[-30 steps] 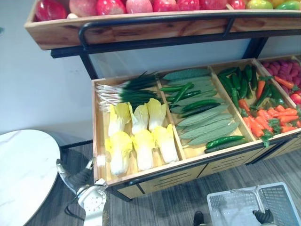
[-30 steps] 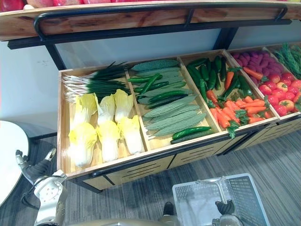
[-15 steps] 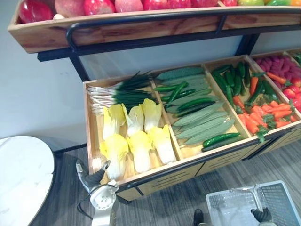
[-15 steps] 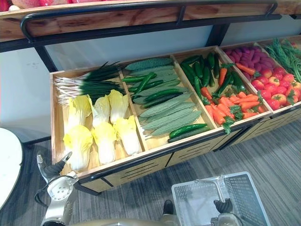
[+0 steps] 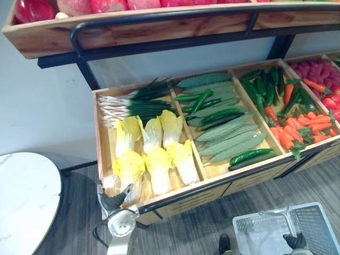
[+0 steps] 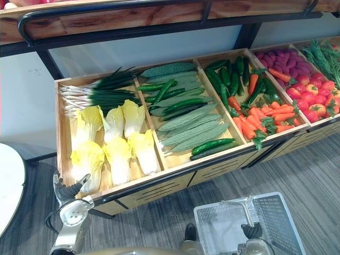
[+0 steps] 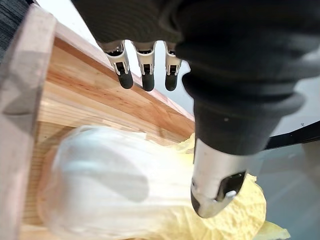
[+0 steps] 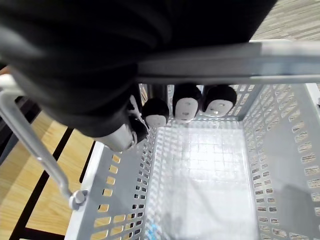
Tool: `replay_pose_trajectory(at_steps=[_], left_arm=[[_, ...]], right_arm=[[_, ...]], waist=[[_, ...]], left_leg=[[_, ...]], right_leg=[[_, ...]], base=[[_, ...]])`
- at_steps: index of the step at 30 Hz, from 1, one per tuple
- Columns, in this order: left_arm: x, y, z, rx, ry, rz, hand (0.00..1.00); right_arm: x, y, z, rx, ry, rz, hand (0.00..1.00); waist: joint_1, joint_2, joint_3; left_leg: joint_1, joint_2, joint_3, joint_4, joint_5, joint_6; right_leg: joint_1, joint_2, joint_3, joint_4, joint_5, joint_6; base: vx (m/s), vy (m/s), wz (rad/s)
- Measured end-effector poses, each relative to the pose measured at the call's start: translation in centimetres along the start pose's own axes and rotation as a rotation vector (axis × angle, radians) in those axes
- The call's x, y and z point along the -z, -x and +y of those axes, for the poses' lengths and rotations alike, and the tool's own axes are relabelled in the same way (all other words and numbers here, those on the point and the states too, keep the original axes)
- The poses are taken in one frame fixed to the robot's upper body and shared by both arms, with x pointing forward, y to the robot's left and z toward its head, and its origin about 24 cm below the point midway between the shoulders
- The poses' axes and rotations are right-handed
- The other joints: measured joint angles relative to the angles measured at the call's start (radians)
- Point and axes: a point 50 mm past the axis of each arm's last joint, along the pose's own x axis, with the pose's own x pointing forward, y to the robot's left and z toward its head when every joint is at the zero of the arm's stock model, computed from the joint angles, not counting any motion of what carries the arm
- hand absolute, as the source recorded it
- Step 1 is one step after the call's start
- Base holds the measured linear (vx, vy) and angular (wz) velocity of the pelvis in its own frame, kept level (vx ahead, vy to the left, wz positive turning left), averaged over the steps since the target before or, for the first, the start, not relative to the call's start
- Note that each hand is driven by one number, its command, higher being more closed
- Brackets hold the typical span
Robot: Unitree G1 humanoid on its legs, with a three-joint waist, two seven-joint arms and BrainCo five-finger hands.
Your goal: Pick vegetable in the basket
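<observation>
Several pale yellow napa cabbages lie in the left wooden crate (image 5: 102, 154). The front-left cabbage (image 5: 129, 171) is nearest my left hand (image 5: 115, 201), which hovers open at the crate's front-left corner. In the left wrist view the straight fingers (image 7: 145, 75) and thumb reach over that cabbage (image 7: 100, 185) without touching it. My right hand (image 6: 253, 231) is shut on the handle (image 8: 225, 65) of a light grey plastic basket (image 6: 223, 213), which hangs empty low on the right.
Spring onions (image 5: 133, 103) lie behind the cabbages. Cucumbers and bitter gourds (image 5: 228, 139) fill the middle crate, peppers and carrots (image 5: 297, 127) the right one. A black rail (image 5: 212, 181) runs along the crates' front. An upper shelf of apples (image 5: 106, 6) overhangs. A white round table (image 5: 26, 196) stands left.
My left hand has moved from beside the white table to the crate's front-left corner, over the front cabbage. The view shifted too. The right hand still holds the basket.
</observation>
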Motion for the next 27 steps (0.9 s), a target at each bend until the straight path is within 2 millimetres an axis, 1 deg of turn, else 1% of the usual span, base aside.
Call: replay_pose_trajectory(at_steps=[6,7,10,12,14,15,16,17,19,22,23,24,27], left_arm=[[0.1,-0.1,-0.2,-0.017,-0.014,0.003,0.0],[0.1,-0.1,-0.2,-0.018,-0.015,0.005,0.0],[0.3,-0.2,-0.6,-0.024,-0.041,0.009,0.0],[0.6,-0.4,-0.8,-0.012,-0.088,0.01,0.0],[1.7,-0.7,-0.9,0.007,-0.154,0.075,0.0],[1.9,-0.8,-0.9,0.017,-0.191,0.076,0.0],[1.8,-1.2,-1.0,0.027,-0.226,0.069,0.0],[1.6,-1.6,-1.2,0.029,-0.241,0.072,0.0],[1.5,-1.7,-1.3,0.0,-0.258,0.073,0.0],[1.9,-1.7,-1.4,-0.009,-0.292,0.092,0.0],[2.0,-1.8,-1.5,-0.012,-0.301,0.097,0.0],[2.0,-1.9,-1.6,-0.018,-0.32,0.099,1.0],[2.1,-2.3,-1.4,-0.025,-0.365,0.093,1.0]], right_arm=[[-0.4,-0.1,-0.1,0.016,-0.004,-0.012,1.0],[-0.4,-0.1,-0.1,0.018,-0.004,-0.011,1.0],[-0.5,-0.2,-0.2,0.025,-0.001,-0.013,1.0],[-0.6,-0.2,-0.3,0.025,0.006,-0.019,1.0],[-0.8,-0.2,-0.1,0.017,0.015,-0.03,1.0],[-1.1,-0.3,0.0,0.011,0.021,-0.044,1.0],[-1.5,-0.3,0.1,0.011,0.019,-0.056,1.0],[-1.6,-0.4,0.0,0.012,0.018,-0.06,1.0],[-2.0,-0.5,-0.1,0.015,0.014,-0.071,1.0],[-2.3,-0.7,-0.7,0.028,0.009,-0.085,1.0],[-2.4,-0.8,-0.8,0.028,0.014,-0.093,1.0],[-2.6,-0.8,-0.7,0.024,0.025,-0.104,1.0],[-3.1,-0.8,-0.4,0.01,0.042,-0.134,1.0]], waist=[[0.001,0.009,0.017],[0.001,0.006,0.019],[0.0,0.012,0.027],[0.0,0.016,0.03],[-0.003,0.014,0.032],[-0.002,0.01,0.034],[-0.004,0.012,0.044],[-0.007,0.007,0.055],[-0.012,0.013,0.063],[-0.023,0.034,0.074],[-0.024,0.037,0.076],[-0.025,0.038,0.077],[-0.023,0.033,0.08]], left_leg=[[-0.003,0.001,0.02,0.0,-0.001,-0.001],[-0.003,0.001,0.02,0.0,-0.001,-0.001],[-0.001,0.003,0.022,0.0,-0.001,-0.002],[-0.001,0.005,0.025,0.001,-0.002,-0.003],[-0.001,0.01,0.032,0.003,-0.005,-0.008],[-0.002,0.014,0.047,0.005,-0.008,-0.012],[0.0,0.016,0.055,0.007,-0.01,-0.013],[-0.001,0.018,0.058,0.008,-0.01,-0.014],[-0.002,0.02,0.072,0.007,-0.011,-0.014],[0.0,0.021,0.077,0.005,-0.011,-0.015],[0.002,0.021,0.079,0.005,-0.011,-0.015],[0.004,0.023,0.082,0.005,-0.012,-0.016],[0.011,0.029,0.097,0.009,-0.015,-0.021]], right_leg=[[-0.017,0.003,0.021,0.0,0.0,0.0],[-0.017,0.004,0.021,0.0,0.0,0.0],[-0.017,0.007,0.026,0.0,0.0,0.0],[-0.019,0.009,0.031,0.0,0.0,0.0],[-0.024,0.014,0.035,0.0,0.0,0.0],[-0.034,0.019,0.046,0.0,0.004,-0.003],[-0.037,0.023,0.059,0.0,0.004,-0.002],[-0.039,0.024,0.062,0.0,0.005,-0.002],[-0.05,0.029,0.071,0.0,0.007,-0.004],[-0.053,0.033,0.082,0.0,0.014,-0.003],[-0.054,0.034,0.086,0.0,0.014,-0.003],[-0.054,0.037,0.089,0.0,0.017,-0.005],[-0.055,0.043,0.097,-0.001,0.017,-0.007]], base=[[-0.02,-0.015,-0.09],[-0.01,-0.022,-0.04],[0.0,-0.006,-0.01],[-0.02,-0.025,-0.05],[-0.02,-0.025,-0.15],[-0.01,-0.028,-0.28],[-0.01,-0.033,-0.27],[0.0,-0.02,-0.16],[0.0,-0.022,-0.16],[0.01,-0.019,-0.09],[-0.02,-0.026,-0.1],[-0.03,-0.025,-0.1],[-0.07,-0.048,-0.16]])
